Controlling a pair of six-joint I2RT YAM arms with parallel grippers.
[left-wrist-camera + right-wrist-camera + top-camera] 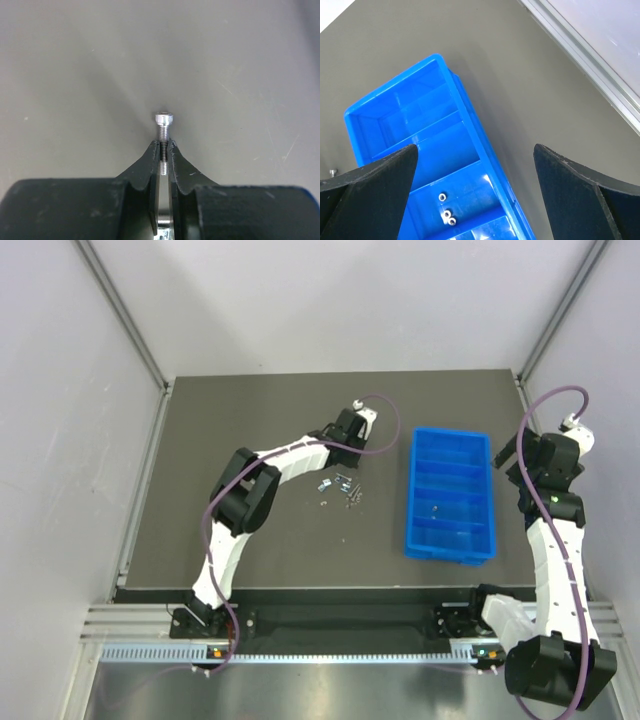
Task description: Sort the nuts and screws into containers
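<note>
Above the table [250,420], the fixed camera shows the left gripper [336,465] reaching down at the far edge of a small loose heap [341,488] of screws and nuts, which lies just on its near side. How its fingers stand cannot be told from up there. To that gripper's right, apart from the heap, lies the blue tray [412,490], its four compartments in a row running away from the arms. The right gripper [515,455] hangs just beside the tray's far right edge, with nothing between them.

Under the left wrist, the left fingers [150,160] are pressed together on one screw [164,127]. Its threaded shaft is pinched between the tips and its head sticks out beyond them, clear of both pads. Grey table lies ahead of it.

Under the right wrist, the right fingers [375,185] stand spread wide and grip nothing. The tray lies between and beyond them. Three nuts [447,215] sit close together in one compartment, the third from the tray's far end. A lone bit of metal [331,172] lies on the table outside the tray, just beside the left-hand finger
</note>
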